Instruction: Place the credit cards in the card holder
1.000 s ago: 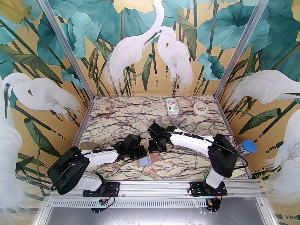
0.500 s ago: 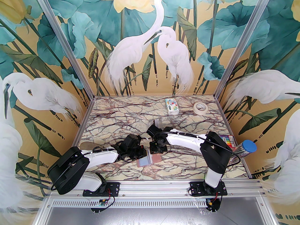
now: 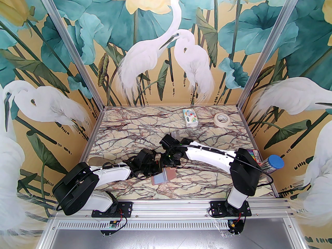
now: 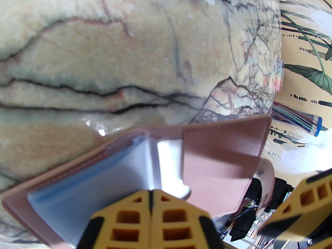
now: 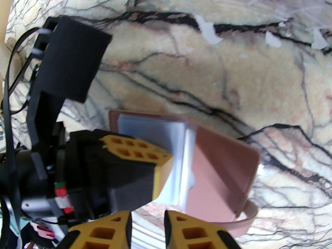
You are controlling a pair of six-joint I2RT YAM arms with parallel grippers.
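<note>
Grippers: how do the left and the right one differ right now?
The left gripper is shut, fingers together; the right gripper shows a gap between its fingers. The left gripper's tips sit on the clear sleeves of the open card holder; the right gripper hangs just off the holder's edge. Both have yellow latticed fingers.

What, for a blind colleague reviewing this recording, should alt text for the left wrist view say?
A dusty-pink card holder lies open on the marble table, pale blue sleeves showing, one cover tilted up. The shut left tool rests on the sleeves at the bottom.
</note>
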